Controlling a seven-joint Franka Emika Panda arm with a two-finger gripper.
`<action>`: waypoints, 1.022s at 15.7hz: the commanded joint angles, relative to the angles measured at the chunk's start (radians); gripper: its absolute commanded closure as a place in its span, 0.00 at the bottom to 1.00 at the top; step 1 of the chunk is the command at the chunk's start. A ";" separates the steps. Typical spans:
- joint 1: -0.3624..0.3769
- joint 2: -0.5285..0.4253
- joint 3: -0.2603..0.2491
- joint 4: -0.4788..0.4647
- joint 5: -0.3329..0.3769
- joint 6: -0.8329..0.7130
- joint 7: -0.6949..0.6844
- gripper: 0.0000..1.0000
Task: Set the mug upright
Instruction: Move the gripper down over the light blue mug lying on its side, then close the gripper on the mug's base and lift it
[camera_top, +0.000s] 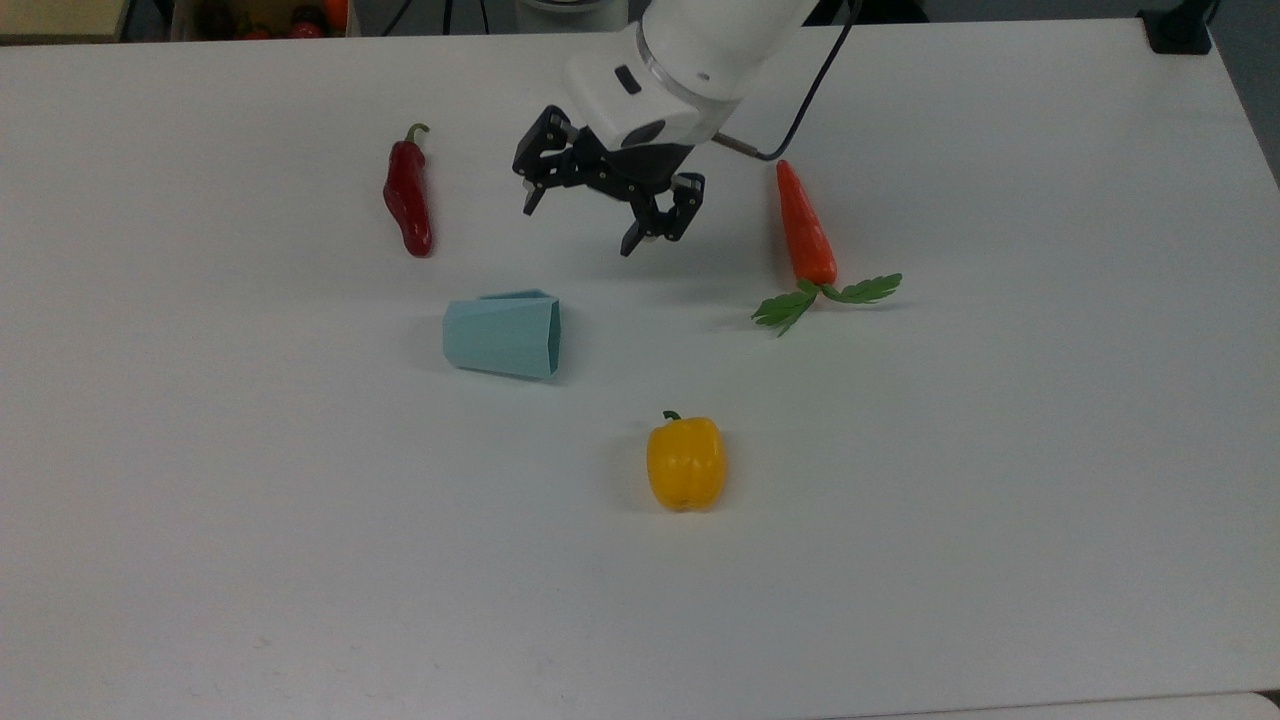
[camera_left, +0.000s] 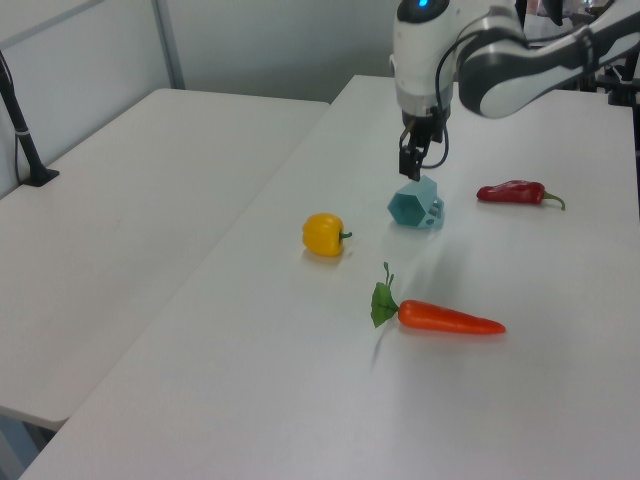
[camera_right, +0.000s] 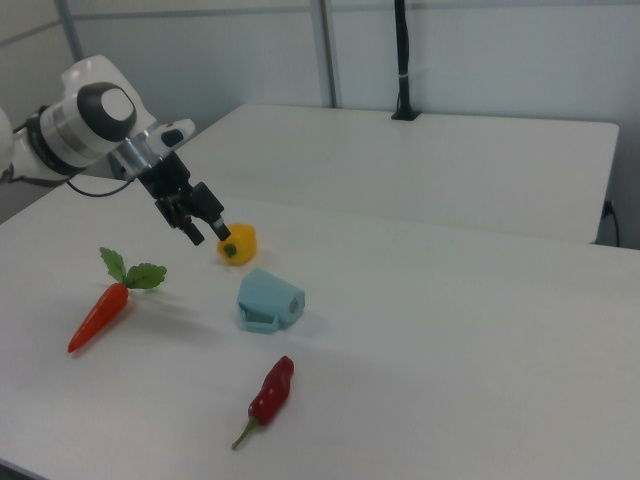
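The gripper (camera_top: 582, 225) hangs in the air above the bench (camera_top: 1000, 480), its two black fingers spread wide apart with nothing between them, carried on the white arm (camera_top: 700, 50) that reaches in over the bench's far edge as the top view shows it. In the top view the gripper sits between the red chili pepper (camera_top: 408, 195) and the carrot (camera_top: 805, 228), nearer the far edge than the mug (camera_top: 503, 335) and apart from it. In the left view the gripper (camera_left: 413, 166) appears just above the mug (camera_left: 415, 204), though the top view shows a clear stretch of bench between the two. In the right view the gripper (camera_right: 204, 226) is seen up in the air in front of the yellow bell pepper (camera_right: 238, 244), with the mug (camera_right: 268, 301) lower and toward the right view's right. The mug lies on its side around the middle of the bench, its wider hexagonal rim facing the top view's right and its narrower base facing the top view's left; its small angular handle points toward the far edge in the top view. The chili pepper lies lengthwise toward the far left corner in the top view, its green stem toward the far edge. The carrot lies on the top view's right, its tip toward the far edge and its green leaves toward the near edge. The yellow bell pepper (camera_top: 686, 463) rests nearer the near edge than the mug, well apart from it.
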 joint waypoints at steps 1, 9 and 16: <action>0.007 0.071 -0.001 0.019 -0.079 0.074 0.060 0.00; 0.004 0.179 -0.001 0.011 -0.235 0.130 0.125 0.00; -0.020 0.176 -0.014 -0.062 -0.333 0.110 0.057 0.29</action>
